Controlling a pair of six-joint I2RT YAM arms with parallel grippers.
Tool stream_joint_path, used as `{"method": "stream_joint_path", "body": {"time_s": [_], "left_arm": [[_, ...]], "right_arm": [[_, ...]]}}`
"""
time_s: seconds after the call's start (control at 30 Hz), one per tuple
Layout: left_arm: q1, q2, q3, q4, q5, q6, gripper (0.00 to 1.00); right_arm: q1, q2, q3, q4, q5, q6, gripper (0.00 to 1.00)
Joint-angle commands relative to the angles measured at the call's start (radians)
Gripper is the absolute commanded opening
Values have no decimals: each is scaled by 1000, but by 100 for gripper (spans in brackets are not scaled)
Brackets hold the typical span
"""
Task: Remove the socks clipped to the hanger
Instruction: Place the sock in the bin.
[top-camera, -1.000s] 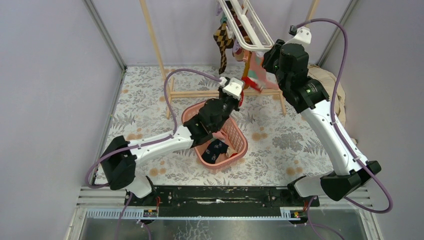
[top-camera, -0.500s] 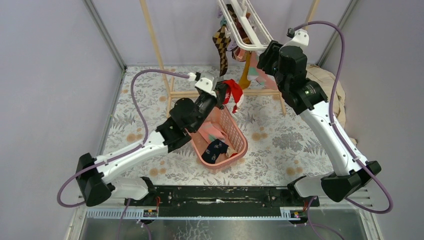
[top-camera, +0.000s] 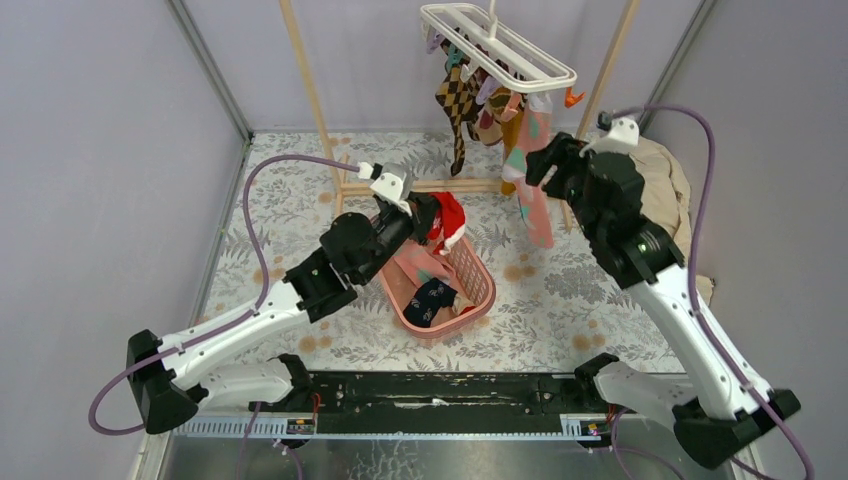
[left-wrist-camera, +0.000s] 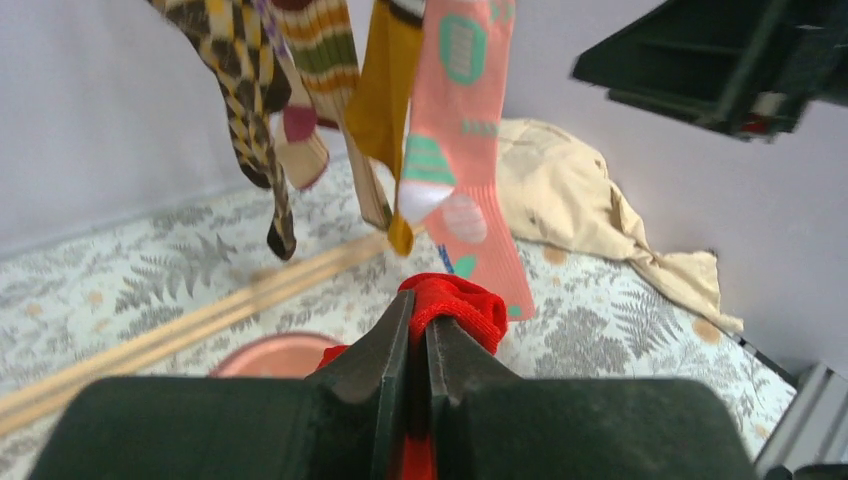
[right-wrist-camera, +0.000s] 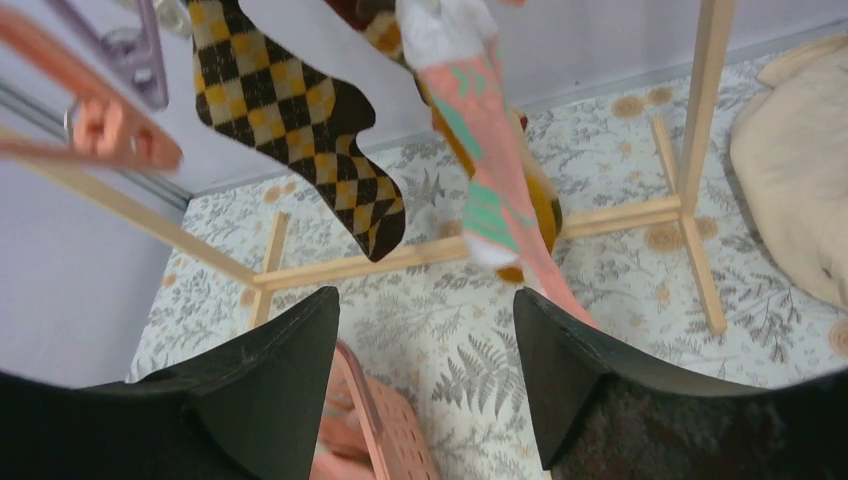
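Left gripper (left-wrist-camera: 418, 335) pinches one red sock (left-wrist-camera: 465, 310); four socks (left-wrist-camera: 455, 150) hang beyond it. Right gripper (right-wrist-camera: 423, 300) spread wide. Whole hanger (top-camera: 497, 45) shows only from above.

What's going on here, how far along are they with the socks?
The left gripper is shut on a red sock and holds it over the far edge of the pink basket, which already has socks in it. The right gripper is open and gripping nothing, raised near the pink-teal sock. That sock, an argyle sock and a mustard sock hang clipped to the white hanger, so the job is only partly done.
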Motion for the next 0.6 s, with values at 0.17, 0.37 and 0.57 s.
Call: {"method": "stream_joint_path", "body": {"time_s": [0.17, 0.37, 0.57], "left_arm": [[-38, -47, -159, -75, -105, -163, 13], [-49, -27, -196, -113, -176, -210, 37], [-50, -2, -190, -121, -188, -228, 91]], "right_arm": [[8, -266, -278, 33, -190, 89, 72], [8, -377, -436, 38, -310, 126, 73], [7, -447, -526, 16, -430, 171, 75]]}}
